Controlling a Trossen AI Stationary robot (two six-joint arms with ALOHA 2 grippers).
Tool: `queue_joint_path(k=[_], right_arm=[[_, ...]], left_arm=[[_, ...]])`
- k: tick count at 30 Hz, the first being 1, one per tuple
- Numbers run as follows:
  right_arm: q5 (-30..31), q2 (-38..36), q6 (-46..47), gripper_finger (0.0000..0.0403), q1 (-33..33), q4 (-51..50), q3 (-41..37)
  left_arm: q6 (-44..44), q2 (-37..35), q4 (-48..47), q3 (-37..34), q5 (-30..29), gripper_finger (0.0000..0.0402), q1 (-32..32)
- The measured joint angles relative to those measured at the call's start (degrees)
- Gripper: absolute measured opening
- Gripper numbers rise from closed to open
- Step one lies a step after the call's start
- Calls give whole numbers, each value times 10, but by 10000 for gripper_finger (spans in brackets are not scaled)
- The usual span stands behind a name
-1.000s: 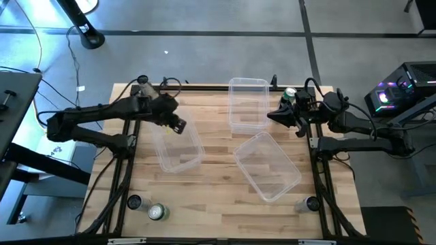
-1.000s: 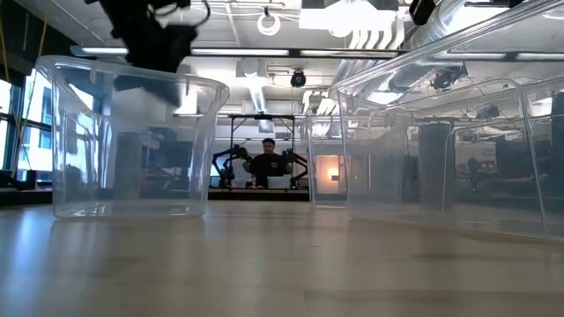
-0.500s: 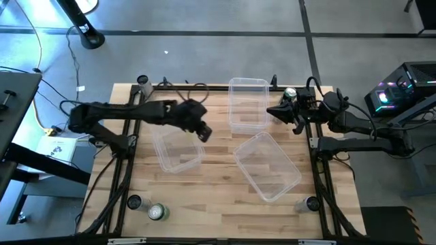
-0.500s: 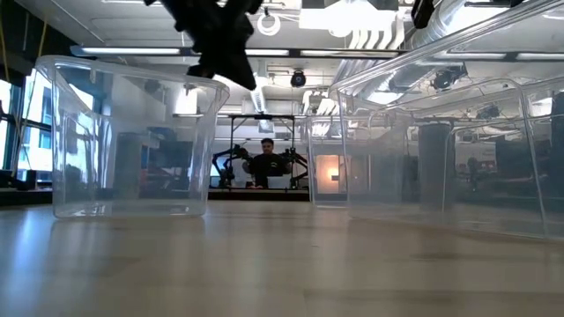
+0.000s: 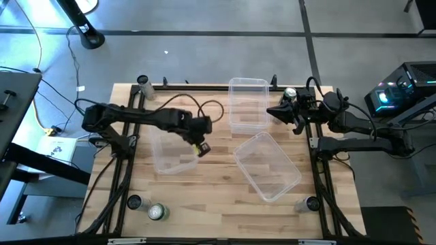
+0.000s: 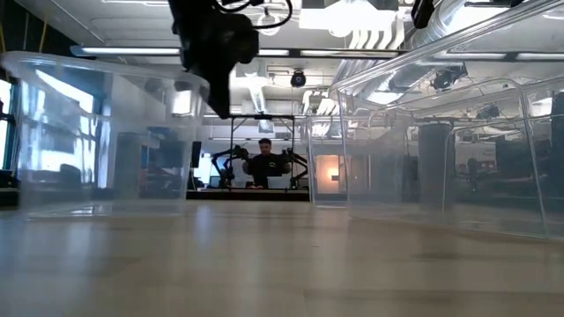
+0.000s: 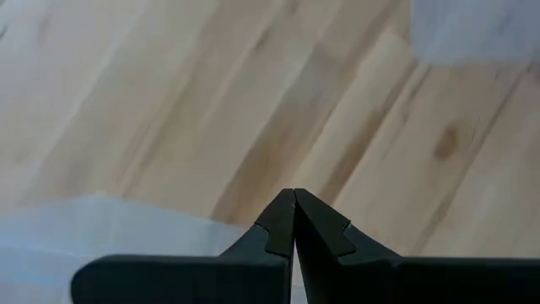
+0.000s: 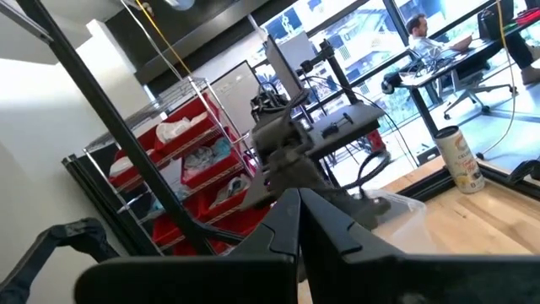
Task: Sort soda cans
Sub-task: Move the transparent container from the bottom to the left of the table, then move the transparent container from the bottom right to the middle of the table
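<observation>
Presently, your stock stood thus. Left hand (image 5: 202, 148): closed, empty, at the edge of the left tub (image 5: 176, 151), likely nudging it into place. Right hand (image 5: 274, 113): closed, empty, parked at the desk's (image 5: 211, 204) far right corner. Cans: all unsorted, one (image 5: 157, 212) near the front-left corner, one (image 5: 290, 94) behind the right hand.

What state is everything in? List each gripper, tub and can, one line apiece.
left gripper: shut, empty
right gripper: shut, empty
left tub: upright, empty
far tub: upright, empty
right tub: upright, empty
far-left can: upright, outside tubs
can beside right gripper: upright, outside tubs
near-left dark can: upright, outside tubs
</observation>
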Motion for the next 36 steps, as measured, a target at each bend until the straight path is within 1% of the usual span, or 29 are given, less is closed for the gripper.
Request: queue_joint_path(k=[5,9,18,20,23,26,29,33,36], right_arm=[[0,0,0,0,0,-1,0],[0,0,0,0,0,-2,0],[0,0,0,0,0,-4,0],[0,0,0,0,0,-4,0],[0,0,-5,0,0,-5,0],[0,0,-7,0,0,-1,0],[0,4,29,0,0,3,0],[-13,12,50,0,0,1,0],[-30,11,47,0,7,8,0]], left_arm=[[-1,-14,-86,0,-17,0,-42],[-3,-25,-150,0,-40,0,-64],[-13,-60,-220,0,-41,0,-87],[-19,-72,-218,-1,-41,0,-87],[-26,-94,-162,-1,-42,0,-78],[3,-116,-29,-1,-18,0,-68],[38,-121,98,0,14,0,-64],[148,-96,229,0,38,0,-61],[194,-54,294,10,46,0,-49]])
